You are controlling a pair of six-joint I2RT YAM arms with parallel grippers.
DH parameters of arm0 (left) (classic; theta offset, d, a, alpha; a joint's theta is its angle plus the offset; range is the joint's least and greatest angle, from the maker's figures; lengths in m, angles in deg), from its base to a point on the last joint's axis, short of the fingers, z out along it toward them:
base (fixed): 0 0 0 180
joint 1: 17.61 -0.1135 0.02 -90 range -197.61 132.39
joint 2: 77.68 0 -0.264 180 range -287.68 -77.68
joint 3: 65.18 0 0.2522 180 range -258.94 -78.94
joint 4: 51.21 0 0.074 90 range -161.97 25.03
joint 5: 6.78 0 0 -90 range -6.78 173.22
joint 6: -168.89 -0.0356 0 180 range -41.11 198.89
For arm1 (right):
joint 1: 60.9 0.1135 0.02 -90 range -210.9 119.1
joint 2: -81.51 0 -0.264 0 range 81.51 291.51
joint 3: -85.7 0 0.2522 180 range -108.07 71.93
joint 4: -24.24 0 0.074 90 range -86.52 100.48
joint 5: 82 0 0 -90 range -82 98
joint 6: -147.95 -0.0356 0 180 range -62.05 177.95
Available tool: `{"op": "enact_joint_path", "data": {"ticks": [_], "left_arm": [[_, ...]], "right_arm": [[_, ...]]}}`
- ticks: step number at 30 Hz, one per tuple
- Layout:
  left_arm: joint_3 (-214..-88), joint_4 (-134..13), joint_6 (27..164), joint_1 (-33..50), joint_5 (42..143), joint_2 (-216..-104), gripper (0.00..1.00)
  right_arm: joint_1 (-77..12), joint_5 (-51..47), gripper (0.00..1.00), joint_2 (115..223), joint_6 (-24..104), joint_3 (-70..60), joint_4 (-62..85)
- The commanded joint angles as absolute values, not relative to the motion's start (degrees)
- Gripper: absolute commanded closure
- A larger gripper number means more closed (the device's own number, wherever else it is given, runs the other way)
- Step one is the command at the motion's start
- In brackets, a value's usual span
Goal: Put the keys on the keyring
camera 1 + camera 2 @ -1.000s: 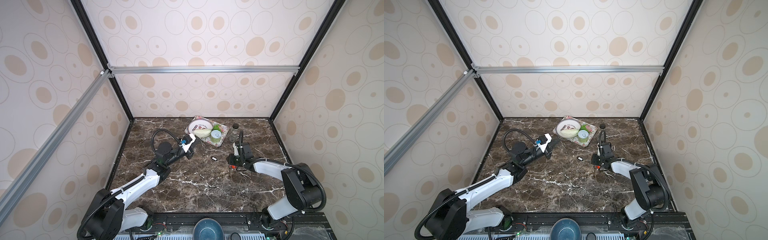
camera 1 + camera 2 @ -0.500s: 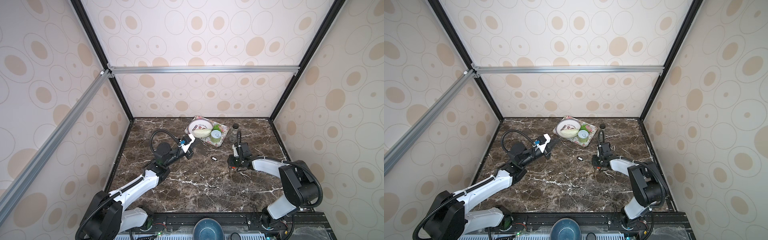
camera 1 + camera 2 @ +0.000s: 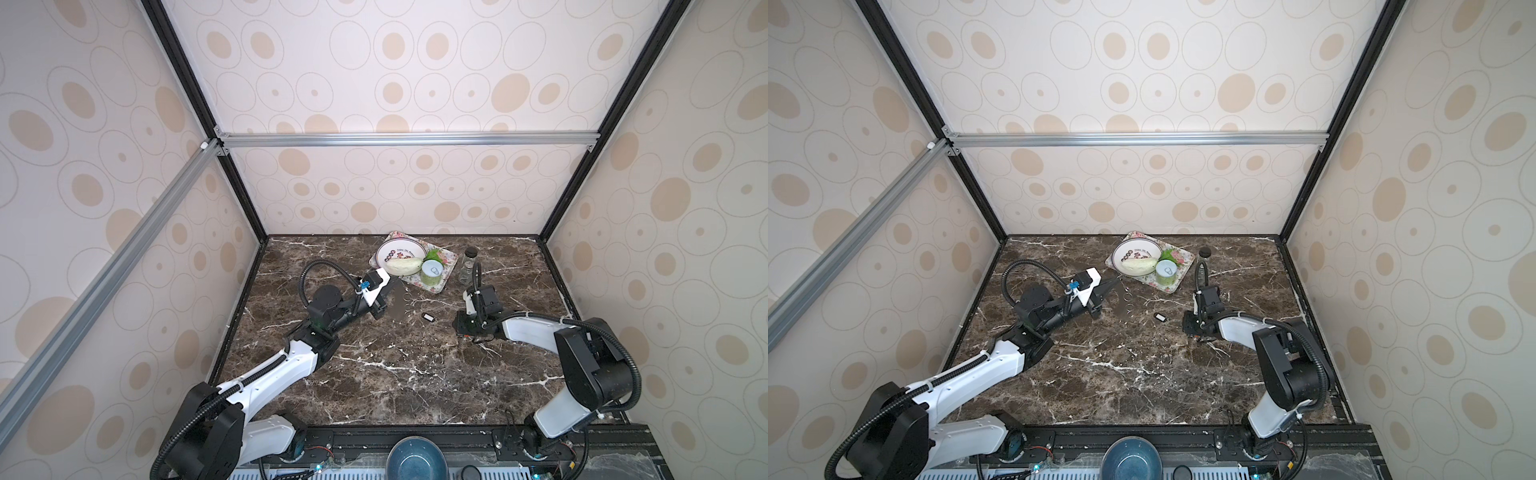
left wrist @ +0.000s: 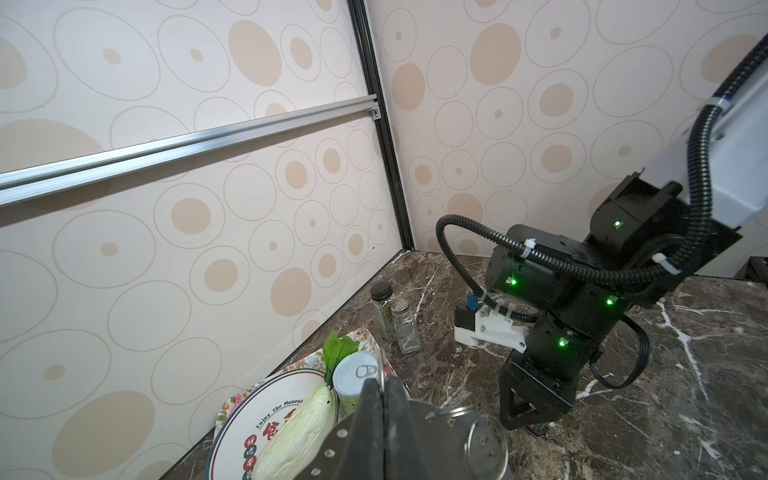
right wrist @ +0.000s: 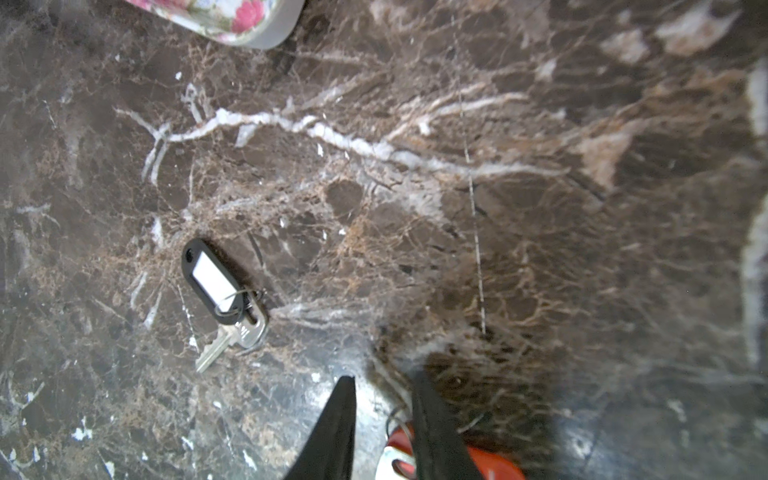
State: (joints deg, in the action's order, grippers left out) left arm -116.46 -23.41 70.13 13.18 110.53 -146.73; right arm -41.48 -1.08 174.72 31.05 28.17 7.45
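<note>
My left gripper is raised above the table's left-middle, shut on the keyring, a flat grey metal plate with small holes and thin wire rings along its rim. The black-tagged key lies alone on the marble between the arms. My right gripper points down at the table, its fingers a little apart. The red-tagged key lies at its tips. One finger covers part of the red tag, and the key's small ring shows in the gap.
A floral tray at the back holds a white plate, a pale cabbage and a tin can. Two spice bottles stand right of it. A blue bowl sits at the front edge.
</note>
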Motion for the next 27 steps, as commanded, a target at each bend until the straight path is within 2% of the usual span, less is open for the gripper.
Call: {"op": "enact_joint_path", "data": {"ticks": [1,11,20,27], "left_arm": [[-117.07,-20.32,70.18,12.94,111.16,-145.34,1.00],[-116.73,-20.24,70.27,12.94,111.27,-144.91,1.00],[-116.55,-20.16,70.36,12.97,111.43,-144.56,1.00],[-116.47,-20.15,70.19,12.96,111.19,-144.54,1.00]], "right_arm": [[-41.71,-2.43,0.75,174.99,29.45,28.52,7.64],[-41.67,-0.96,0.78,173.76,29.49,29.14,6.70],[-41.65,-1.14,0.85,172.84,29.29,29.36,6.03],[-41.65,-2.61,0.84,172.59,29.58,29.70,6.37]]}}
